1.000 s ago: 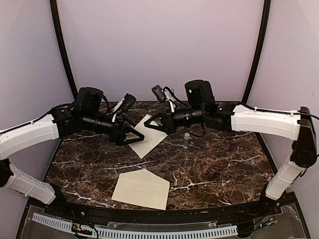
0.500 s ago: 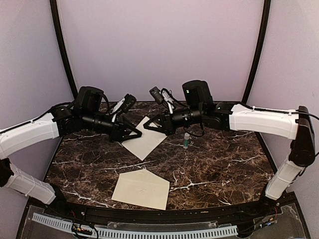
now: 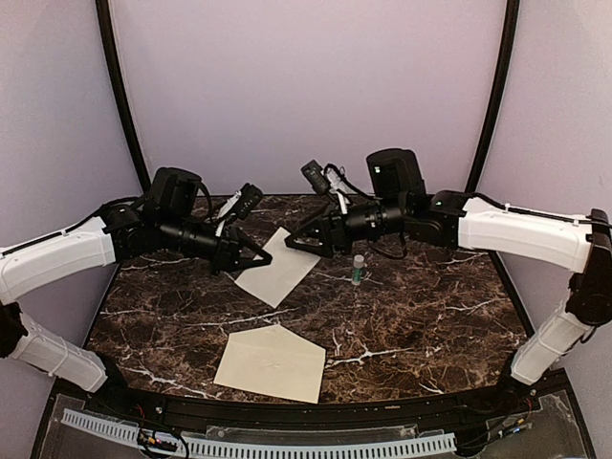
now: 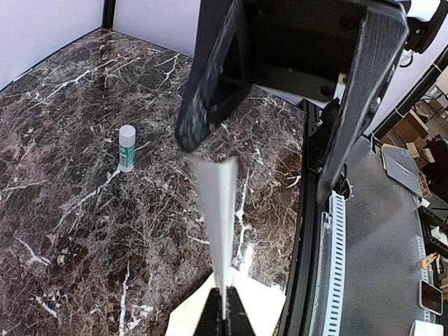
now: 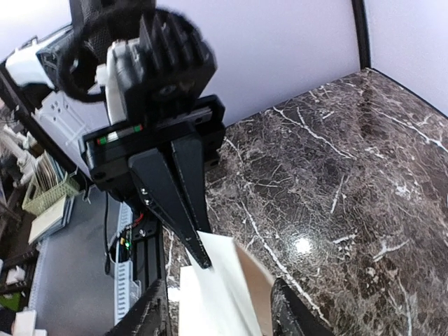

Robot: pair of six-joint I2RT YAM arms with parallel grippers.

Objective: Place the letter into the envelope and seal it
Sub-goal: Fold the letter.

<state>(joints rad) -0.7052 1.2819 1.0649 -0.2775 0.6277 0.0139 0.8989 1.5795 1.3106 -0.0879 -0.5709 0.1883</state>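
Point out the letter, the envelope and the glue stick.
letter (image 3: 279,270), top external view, middle of the sheet.
envelope (image 3: 273,366), top external view, centre of its body.
glue stick (image 4: 127,150), left wrist view, its green body.

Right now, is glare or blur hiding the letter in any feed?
Top external: even light, letter sharp, posts bowed by the lens. Right wrist: one glare spot on the table, clear of the letter; left wrist housing up close blurred. Left wrist: letter edge-on, in focus.
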